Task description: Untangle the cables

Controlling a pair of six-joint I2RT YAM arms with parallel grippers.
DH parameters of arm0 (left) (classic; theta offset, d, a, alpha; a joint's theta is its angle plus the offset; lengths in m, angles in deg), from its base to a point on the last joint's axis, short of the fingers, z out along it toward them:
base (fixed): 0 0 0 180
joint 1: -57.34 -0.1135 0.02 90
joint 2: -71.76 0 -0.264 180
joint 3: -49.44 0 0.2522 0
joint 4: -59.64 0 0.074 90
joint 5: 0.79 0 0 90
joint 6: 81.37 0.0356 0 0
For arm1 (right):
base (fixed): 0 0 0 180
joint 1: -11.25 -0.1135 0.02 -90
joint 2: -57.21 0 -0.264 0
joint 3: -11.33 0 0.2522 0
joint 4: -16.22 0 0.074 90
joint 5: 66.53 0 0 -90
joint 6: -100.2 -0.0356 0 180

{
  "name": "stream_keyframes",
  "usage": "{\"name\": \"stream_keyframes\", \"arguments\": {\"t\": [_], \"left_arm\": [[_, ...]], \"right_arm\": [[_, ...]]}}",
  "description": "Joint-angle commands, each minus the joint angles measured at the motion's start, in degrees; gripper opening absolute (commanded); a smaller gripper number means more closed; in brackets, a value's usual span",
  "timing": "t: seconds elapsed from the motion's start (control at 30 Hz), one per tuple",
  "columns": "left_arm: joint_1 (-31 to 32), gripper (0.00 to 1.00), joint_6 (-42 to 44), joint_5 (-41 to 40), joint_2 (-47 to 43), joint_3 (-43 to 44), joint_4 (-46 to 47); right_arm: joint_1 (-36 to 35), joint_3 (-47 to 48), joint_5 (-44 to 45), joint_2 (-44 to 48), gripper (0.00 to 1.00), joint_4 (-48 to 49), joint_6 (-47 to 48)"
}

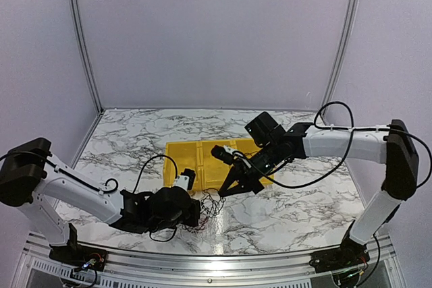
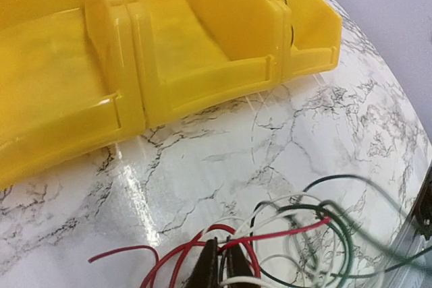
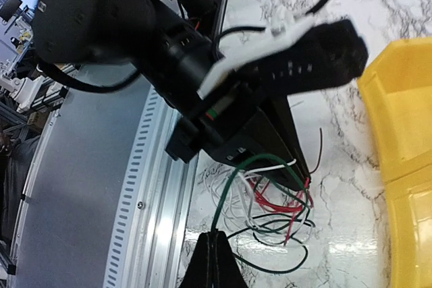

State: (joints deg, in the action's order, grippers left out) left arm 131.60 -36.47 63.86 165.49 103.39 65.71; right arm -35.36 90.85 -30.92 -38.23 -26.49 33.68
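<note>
Separating step: beside the bin (image 2: 202,65), left gripper (image 2: 221,264) and right gripper (image 3: 214,257) each pinch cables (image 2: 297,234); next, draw them apart slowly.

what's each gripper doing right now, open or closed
left gripper: closed on the cables, with red strands at its tips
right gripper: closed, pinching one dark wire from the same tangle

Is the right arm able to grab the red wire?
Probably not right now. The red wire lies just past the right gripper, nothing between, but that looks shut on a green wire, and the left gripper seems to pinch the red one.
</note>
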Motion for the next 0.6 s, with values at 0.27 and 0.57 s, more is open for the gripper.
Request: {"name": "stream_keyframes", "arguments": {"t": [0.27, 0.57], "left_arm": [[-0.2, 0.00, -4.4, -2.8, -0.7, -5.1, 0.7], [-0.1, 0.00, -7.2, -3.8, -5.9, -10.9, 0.6]], "right_arm": [[3.1, 17.9, -7.3, 9.8, 0.00, -10.5, 0.7], [4.0, 17.8, -4.6, 12.6, 0.00, -8.1, -1.3]]}}
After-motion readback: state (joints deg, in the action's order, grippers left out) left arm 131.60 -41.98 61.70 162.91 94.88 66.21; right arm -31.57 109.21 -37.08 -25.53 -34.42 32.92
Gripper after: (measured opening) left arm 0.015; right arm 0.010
